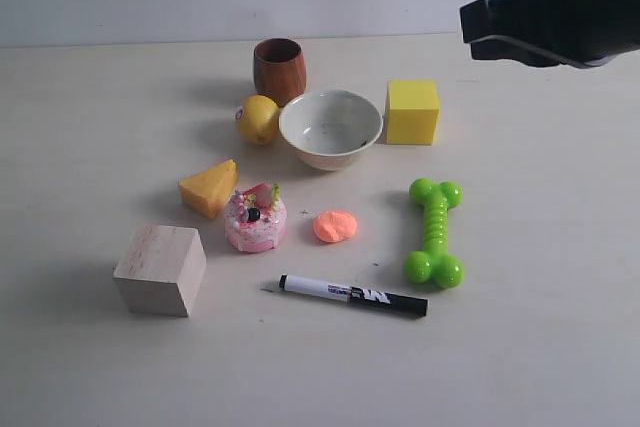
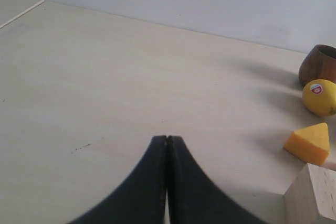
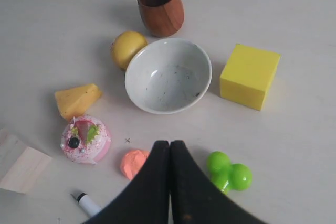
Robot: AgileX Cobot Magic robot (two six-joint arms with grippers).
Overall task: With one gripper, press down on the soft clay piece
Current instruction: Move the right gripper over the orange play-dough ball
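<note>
The soft clay piece is a small salmon-orange lump lying on the table between the pink cake toy and the green bone toy. In the right wrist view the clay piece shows just beside the shut black fingers, partly covered by them. My right gripper is shut and empty, held high above the table; the exterior view shows only its black arm at the top right. My left gripper is shut on nothing, over bare table away from the clay.
A white bowl, a wooden cup, a lemon, a yellow cube, a cheese wedge, a pale wooden block and a black marker stand around the clay.
</note>
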